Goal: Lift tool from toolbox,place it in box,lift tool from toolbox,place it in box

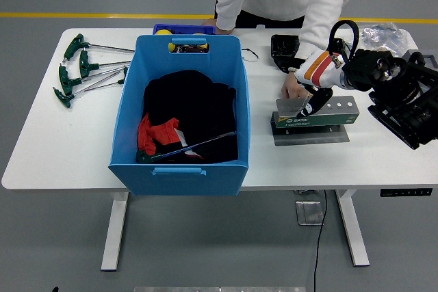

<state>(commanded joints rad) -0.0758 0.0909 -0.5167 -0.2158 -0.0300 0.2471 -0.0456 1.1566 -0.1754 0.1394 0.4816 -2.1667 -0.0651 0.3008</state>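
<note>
We see a white table on a grey floor with a yellow line across the top. One blue box sits centre-left, four green-handled tools upper left, one green toolbox centre-right. The right hand angles down onto the toolbox; we cannot tell its finger state. A person's hand touches the toolbox.

White surface carries: blue box at centre; green-handled T-wrenches at 10 o'clock; green tool stand at 3 o'clock; black case at 1 o'clock
</note>
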